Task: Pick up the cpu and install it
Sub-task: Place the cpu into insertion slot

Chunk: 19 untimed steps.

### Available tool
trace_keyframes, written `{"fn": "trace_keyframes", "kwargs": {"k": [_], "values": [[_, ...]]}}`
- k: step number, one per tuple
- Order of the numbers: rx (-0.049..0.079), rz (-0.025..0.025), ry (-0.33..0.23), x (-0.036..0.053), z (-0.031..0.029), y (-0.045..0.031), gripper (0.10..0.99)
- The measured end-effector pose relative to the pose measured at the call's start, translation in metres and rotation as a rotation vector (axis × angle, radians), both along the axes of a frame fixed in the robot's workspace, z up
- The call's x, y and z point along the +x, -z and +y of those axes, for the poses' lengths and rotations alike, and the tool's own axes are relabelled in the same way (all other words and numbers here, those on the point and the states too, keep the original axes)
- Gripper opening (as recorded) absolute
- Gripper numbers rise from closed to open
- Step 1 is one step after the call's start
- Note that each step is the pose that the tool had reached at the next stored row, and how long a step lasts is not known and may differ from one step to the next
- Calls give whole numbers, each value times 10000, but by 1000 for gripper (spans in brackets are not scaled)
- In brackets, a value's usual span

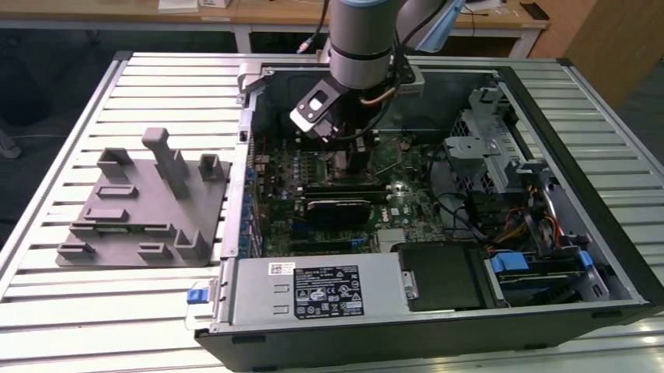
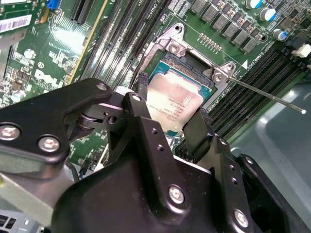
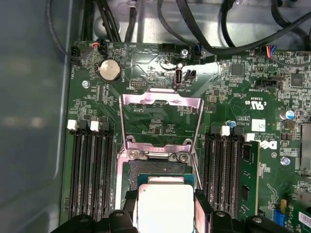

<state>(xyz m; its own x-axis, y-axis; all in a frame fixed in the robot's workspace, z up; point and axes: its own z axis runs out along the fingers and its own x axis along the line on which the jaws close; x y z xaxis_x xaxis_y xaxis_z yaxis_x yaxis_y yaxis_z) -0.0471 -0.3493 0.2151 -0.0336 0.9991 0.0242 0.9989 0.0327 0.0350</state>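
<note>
Silver-topped cpu (image 2: pixel 175 104) gripped at the socket (image 2: pixel 187 59).
Gripper (image 2: pixel 172 99) is clenched on the cpu: in the second wrist view its black fingers (image 2: pixel 140 92) press two opposite edges. Cpu lies flat, metal lid up, w/ a thin green rim showing along one edge. It's near-square, so no clear long axis; its edges run parallel w/ the socket frame & the memory slots (image 3: pixel 90 170) flanking the socket. Cpu is directly over the socket opening; can't tell if seated or just above. Metal load plate (image 3: pixel 160 99) stands hinged open beyond the socket, and a thin lever rod (image 2: pixel 262 92) juts out beside it. Exterior view: arm reaches down into the open PC case (image 1: pixel 415 342) above the socket.
</note>
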Motion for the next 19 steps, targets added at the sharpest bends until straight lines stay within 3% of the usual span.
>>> {"fn": "trace_keyframes", "kwargs": {"k": [19], "values": [[-1, 0, 184, -5, 49, 185, 541]]}}
